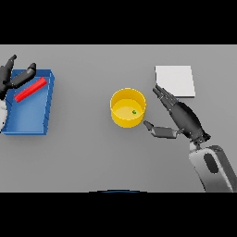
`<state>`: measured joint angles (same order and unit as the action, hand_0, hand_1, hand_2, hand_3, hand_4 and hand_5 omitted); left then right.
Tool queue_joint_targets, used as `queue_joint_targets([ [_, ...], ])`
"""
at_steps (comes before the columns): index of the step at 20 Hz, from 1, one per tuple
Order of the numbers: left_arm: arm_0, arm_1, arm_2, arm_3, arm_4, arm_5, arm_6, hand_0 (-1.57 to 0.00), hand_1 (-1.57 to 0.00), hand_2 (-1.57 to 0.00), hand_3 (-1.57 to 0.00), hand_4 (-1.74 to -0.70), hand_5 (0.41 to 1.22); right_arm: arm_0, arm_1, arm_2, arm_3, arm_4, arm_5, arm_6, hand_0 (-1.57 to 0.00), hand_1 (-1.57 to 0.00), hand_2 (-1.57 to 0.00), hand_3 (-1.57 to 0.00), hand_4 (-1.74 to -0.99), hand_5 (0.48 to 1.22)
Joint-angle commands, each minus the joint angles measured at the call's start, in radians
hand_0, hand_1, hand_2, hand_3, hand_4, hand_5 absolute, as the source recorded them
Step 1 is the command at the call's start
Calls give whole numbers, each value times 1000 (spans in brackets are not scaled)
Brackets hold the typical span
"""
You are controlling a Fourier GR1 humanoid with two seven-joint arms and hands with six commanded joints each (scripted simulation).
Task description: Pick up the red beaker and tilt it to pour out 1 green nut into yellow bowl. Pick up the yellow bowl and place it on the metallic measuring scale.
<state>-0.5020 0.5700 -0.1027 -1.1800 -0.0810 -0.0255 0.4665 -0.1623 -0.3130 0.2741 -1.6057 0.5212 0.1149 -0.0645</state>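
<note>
Far left: left hand sits at the upper-left corner of the blue tray, fingers relaxed and spread, holding nothing. One fingertip reaches over the tray's top edge, close to the upper end of the red beaker; contact cannot be confirmed.

Red beaker lies on its side inside the tray, in the upper half. Long axis runs diagonally, lower-left to upper-right, upper end pointing toward the tray's top-right corner. Which end is the mouth cannot be told.

Centre: yellow bowl stands upright on the grey table, mouth up, well apart from the tray. One green nut rests on the bowl's floor, right of centre.

Right of the bowl: right hand, fingers straight and pointing up-left, thumb extended toward the bowl's lower right side. Hand is released, near the bowl, not touching it.

Upper right: metallic measuring scale, a flat pale square, lies just behind the right hand's fingertips, apart from the bowl.
</note>
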Motion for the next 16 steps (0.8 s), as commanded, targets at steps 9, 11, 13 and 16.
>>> queue_joint_targets([
  [9,22,10,7,-5,9,-14,-8,0,0,0,0,-805,691,-275,-110,224,157,244,156,-115,1,1,1,1,-1161,643],
  [11,16,6,6,8,8,-17,-9,0,0,0,0,-806,695,-315,-105,253,198,265,177,-128,1,1,1,1,-1153,639],
  [13,14,11,16,6,17,-19,-15,0,0,0,0,-808,695,-353,-105,285,257,288,191,-163,1,1,1,1,-1156,642],
  [16,20,13,16,12,13,-18,-22,1,1,1,1,-809,693,-418,-89,326,319,304,244,-179,1,1,1,1,-1157,652],
])
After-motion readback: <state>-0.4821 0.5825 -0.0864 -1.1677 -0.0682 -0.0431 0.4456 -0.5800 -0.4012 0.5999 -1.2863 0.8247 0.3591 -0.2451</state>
